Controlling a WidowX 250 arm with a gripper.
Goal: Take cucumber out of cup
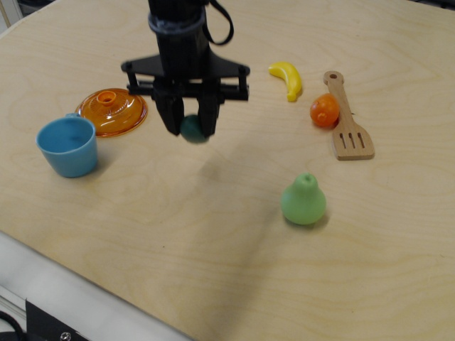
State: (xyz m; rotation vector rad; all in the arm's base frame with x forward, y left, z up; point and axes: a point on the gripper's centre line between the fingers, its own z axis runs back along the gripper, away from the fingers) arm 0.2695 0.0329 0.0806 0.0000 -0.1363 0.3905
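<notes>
My black gripper (pixel 190 128) hangs over the middle of the table, shut on the dark teal-green cucumber (pixel 192 131), which shows between the two fingers and is held above the wood. The light blue cup (pixel 67 145) stands at the left, upright, well to the left of the gripper. From this angle its inside looks empty.
An orange translucent lid (pixel 112 111) lies just behind the cup. A light green pear (pixel 303 201) stands to the right of centre. A yellow banana (pixel 287 79), an orange fruit (pixel 325 110) and a wooden spatula (pixel 346 121) lie at the back right. The table's front edge runs along the lower left.
</notes>
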